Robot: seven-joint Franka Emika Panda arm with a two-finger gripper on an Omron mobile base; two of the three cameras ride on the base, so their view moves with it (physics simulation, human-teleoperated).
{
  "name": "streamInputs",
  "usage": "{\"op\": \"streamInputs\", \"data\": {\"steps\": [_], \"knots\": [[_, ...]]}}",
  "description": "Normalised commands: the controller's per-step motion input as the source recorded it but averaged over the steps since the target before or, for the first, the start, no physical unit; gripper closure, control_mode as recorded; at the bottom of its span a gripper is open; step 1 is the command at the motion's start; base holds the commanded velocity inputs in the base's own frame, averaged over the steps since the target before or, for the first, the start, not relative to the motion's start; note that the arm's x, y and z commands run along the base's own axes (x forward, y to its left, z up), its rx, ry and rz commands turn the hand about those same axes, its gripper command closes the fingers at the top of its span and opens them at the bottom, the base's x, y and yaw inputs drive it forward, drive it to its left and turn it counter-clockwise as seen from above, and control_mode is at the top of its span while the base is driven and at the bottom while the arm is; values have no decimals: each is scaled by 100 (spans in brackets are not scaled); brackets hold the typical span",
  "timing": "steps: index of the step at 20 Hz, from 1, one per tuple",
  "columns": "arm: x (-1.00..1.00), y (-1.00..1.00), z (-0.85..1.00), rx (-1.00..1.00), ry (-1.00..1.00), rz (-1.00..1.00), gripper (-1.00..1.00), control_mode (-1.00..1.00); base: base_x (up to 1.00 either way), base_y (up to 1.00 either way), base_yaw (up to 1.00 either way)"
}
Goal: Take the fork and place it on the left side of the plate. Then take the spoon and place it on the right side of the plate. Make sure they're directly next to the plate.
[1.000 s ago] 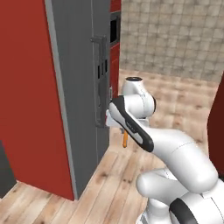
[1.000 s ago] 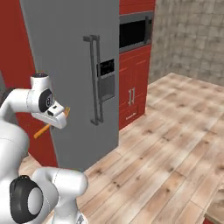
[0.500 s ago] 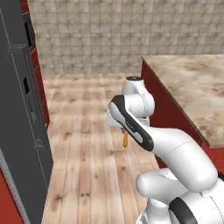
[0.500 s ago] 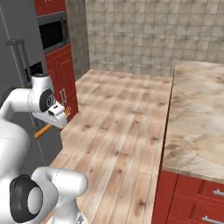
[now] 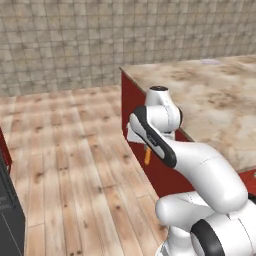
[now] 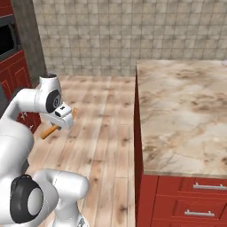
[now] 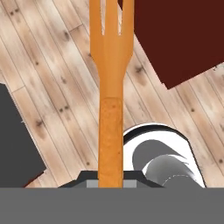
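Presently noted, from left to right. Wood-plank floor [image 5: 65, 165] across the left of the left base view, with a tiled stone wall [image 5: 100, 40] behind. Slim orange fork [image 5: 147, 156] hanging below the folded wrist, just beside the red face of the island. Two-finger gripper [image 5: 145, 148] mostly hidden by the forearm in that view; jaw state not readable there.

Further right, a red-fronted island with a mottled beige stone counter [image 5: 220, 100]. Small pale object at the far edge of the top, too small to identify as plate or spoon; left unnamed.

Right base view: gripper [image 6: 61, 123] at the left, fork [image 6: 49, 131] slanting down and out beneath it, well clear of the floor. Counter [image 6: 181, 115] to the right, well apart from the hand.

Hand view: fork [image 7: 110, 87] running straight up the middle, tines away from the camera, handle held partway along between the fingertips. Jaws nearly shut and clamped on the handle.

Judgement: grip taken partway along the fork and carried tucked near the body, probably to keep the utensil steady and clear of the cabinet during travel. Fork in transit, not yet set down. Placement left of the plate outstanding; spoon step not begun. Risk: long overhang beyond the fingers, liable to pivot on contact.
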Motion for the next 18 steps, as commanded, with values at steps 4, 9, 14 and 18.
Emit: {"op": "streamInputs", "data": {"steps": [4,9,14,18], "knots": [[0,0,0,0,0,0,100,100,16,0,-1],[0,0,0,0,0,0,100,100,89,10,-14],[0,0,0,0,0,0,100,100,100,57,-14],[0,0,0,0,0,0,100,100,100,47,-5]]}}
